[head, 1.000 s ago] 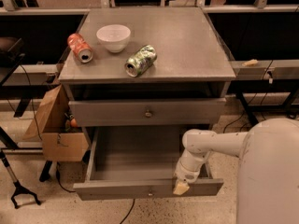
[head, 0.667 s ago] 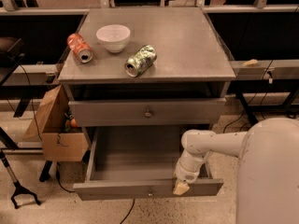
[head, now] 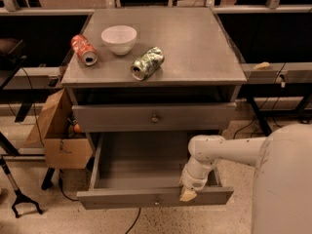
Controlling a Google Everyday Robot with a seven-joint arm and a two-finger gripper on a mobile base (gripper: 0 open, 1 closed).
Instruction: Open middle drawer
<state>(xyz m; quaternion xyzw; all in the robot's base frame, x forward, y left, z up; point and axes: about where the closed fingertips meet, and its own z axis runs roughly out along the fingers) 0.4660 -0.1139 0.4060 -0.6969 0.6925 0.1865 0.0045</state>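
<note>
A grey metal cabinet seen from above and in front, with a white robot arm (head: 229,150) reaching in from the lower right. The gripper (head: 188,194) hangs tip-down at the front of the middle drawer (head: 122,198), its tan tip lying over the top edge of the drawer's flat front panel. The gripper is closed; whether it truly touches the panel cannot be told. The middle drawer is pulled well out of the cabinet, its bare grey inside stretching away behind and to the left of the gripper tip. The drawer's small round knob (head: 156,198) sits on the front panel just left of the tip and slightly lower. Above and behind the tip, the upper drawer (head: 112,117) is shut, with its own knob (head: 155,118) at its centre. Higher still is the cabinet top (head: 195,43), holding three things, all far up and to the left of the tip: a white bowl (head: 119,38), a red can (head: 84,49) lying on its side left of the bowl, and a green can (head: 147,63) lying on its side right of and nearer than the bowl. A cardboard box (head: 61,147) stands on the floor far to the left, beside the cabinet. Compared with a second ago, nothing has visibly moved: the drawer is out just as far, the gripper is at the same spot on the front edge, and the bowl and cans lie as they did.
</note>
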